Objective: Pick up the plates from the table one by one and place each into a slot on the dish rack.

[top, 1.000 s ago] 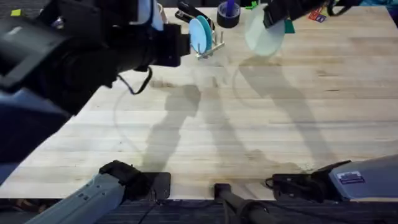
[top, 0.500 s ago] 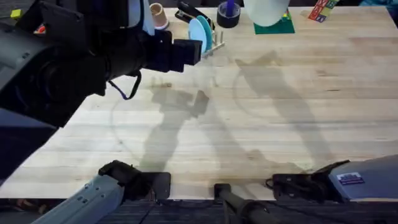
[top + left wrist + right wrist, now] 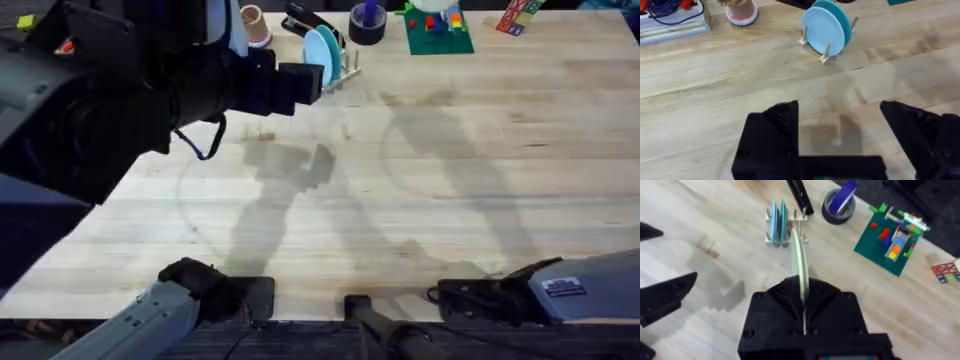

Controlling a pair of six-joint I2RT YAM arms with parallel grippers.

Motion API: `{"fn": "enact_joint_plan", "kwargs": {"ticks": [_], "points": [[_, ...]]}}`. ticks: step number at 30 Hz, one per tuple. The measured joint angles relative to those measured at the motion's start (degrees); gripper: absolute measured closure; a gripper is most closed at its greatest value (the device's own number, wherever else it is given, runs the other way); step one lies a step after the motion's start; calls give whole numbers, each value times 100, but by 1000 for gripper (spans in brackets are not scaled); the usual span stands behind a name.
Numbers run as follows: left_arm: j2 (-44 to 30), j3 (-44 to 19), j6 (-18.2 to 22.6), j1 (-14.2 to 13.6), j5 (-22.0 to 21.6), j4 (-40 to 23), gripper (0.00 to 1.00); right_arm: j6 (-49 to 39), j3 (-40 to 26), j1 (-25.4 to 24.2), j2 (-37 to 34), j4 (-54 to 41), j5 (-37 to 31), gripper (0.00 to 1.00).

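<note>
We're seeing two light blue plates (image 3: pixel 826 31) standing on edge side by side in the dish rack (image 3: pixel 827 47), a small pale wooden rack w/ thin upright dowels, sitting on the table (image 3: pixel 450 190) near its far edge. In the right wrist view the blue plates (image 3: pixel 777 221) are filling the slots on one side of the rack (image 3: pixel 785 230), w/ bare dowels showing on the other side. The right gripper (image 3: pixel 802 297) is pinching a pale cream-yellow plate (image 3: pixel 799 262) edge-on btwn its fingers, held upright, its thin rim pointing ahead of the fingertips toward the rack's open dowels; plate and rack are apart, w/ bare table btwn them. The left gripper (image 3: pixel 840 132) is hanging over bare wood w/ fingers spread wide and nothing btwn them; the rack is sitting ahead of its fingertips, not touching. We're noting the clutter around the rack: a roll of blue tape (image 3: pixel 840 202) and a black stapler-like tool (image 3: pixel 800 197) just beyond it, a green baseplate w/ coloured bricks (image 3: pixel 892 237) off to one side past the right fingers, a pink cup (image 3: pixel 741 10) and a clear tray w/ blue cable (image 3: pixel 672 17) off to the side ahead of the left fingers. Nearer than the rack, the tabletop is lying open, just plank grain and arm shadows. In the overhead view the left arm (image 3: pixel 120 100) is looming large and dark, reaching toward the rack (image 3: pixel 335 65).
</note>
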State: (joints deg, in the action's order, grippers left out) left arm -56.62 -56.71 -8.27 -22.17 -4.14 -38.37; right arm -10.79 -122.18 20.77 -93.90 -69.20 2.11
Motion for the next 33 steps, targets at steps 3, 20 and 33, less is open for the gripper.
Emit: {"fn": "enact_joint_plan", "kwargs": {"ticks": [3, 20, 33], "points": [[0, 0, 0, 0, 0, 0, 6, 0, -247, 22, -60, -5, -2, 972], [-1, 0, 17, 0, -2, 0, 6, 4, -1073, 405, -985, 416, -44, 973], [-2, 0, 17, 0, -2, -2, 6, 336, -1118, 524, -1700, 618, -43, 973]]}}
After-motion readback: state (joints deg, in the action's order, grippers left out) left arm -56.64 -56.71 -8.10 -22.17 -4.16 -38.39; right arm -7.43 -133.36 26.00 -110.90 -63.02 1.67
